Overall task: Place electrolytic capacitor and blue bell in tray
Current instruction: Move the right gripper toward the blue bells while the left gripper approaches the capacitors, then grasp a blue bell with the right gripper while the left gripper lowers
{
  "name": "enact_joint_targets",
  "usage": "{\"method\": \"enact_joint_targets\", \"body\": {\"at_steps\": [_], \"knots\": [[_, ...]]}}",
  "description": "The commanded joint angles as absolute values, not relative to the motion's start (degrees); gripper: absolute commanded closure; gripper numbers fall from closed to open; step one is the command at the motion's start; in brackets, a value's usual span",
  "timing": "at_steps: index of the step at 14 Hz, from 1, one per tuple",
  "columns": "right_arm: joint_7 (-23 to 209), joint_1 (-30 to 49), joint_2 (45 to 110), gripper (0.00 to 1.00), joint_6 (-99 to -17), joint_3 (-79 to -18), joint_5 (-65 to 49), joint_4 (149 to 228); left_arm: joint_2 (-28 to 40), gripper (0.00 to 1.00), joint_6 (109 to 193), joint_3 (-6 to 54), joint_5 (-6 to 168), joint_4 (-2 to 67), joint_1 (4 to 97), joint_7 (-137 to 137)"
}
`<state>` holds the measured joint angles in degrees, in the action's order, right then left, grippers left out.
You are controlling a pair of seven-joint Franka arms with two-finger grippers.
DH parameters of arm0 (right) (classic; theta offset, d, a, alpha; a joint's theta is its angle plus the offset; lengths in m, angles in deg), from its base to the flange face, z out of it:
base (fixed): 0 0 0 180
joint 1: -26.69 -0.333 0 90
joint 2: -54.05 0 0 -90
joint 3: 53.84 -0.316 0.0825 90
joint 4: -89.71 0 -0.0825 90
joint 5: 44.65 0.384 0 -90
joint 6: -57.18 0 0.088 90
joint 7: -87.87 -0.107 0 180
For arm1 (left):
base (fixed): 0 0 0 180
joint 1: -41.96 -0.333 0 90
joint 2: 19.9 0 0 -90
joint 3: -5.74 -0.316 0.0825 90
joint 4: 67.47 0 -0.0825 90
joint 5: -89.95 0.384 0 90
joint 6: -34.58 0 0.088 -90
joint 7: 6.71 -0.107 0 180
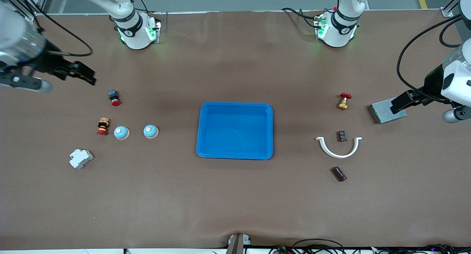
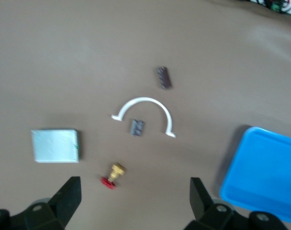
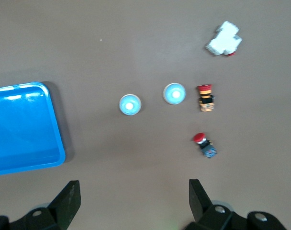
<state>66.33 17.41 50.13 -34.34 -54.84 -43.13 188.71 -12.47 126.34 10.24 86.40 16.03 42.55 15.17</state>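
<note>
Well, nothing lies in the tray (image 1: pixel 235 106) yet, so the step in hand is the first reach. Taking the tray as dial centre, twelve toward the bases, two blue bells sit at nine o'clock, and the nearer bell (image 1: pixel 151 131) is the easier one. The right gripper (image 1: pixel 90 78) hangs at ten o'clock, fingers spread apart and holding nothing. It should come down straight over the dome, because a round glossy top may slip. The electrolytic capacitor (image 1: pixel 339 174) (I judge it is the dark small cylinder) lies on its side at four o'clock. The left gripper (image 1: pixel 395 105), also spread and unloaded, is over a grey box (image 1: pixel 384 114) at three o'clock
</note>
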Motion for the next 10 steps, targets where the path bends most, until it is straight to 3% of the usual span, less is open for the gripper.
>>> {"method": "enact_joint_targets", "body": {"at_steps": [1,5,10], "knots": [[62.3,13.6,48.6,0.00,-41.2,-54.4,-43.3,195.7,-11.4,0.00,125.2,10.4,78.3,16.7,38.2,15.1],[61.4,11.5,49.7,0.00,-56.9,-54.4,-43.4,206.2,-8.8,0.00,125.4,10.9,80.6,17.8,39.2,15.8],[62.8,10.7,55.4,0.00,-69.9,-54.3,-44.0,214.1,-8.4,0.00,133.1,11.0,89.6,25.9,43.2,15.3]]}}
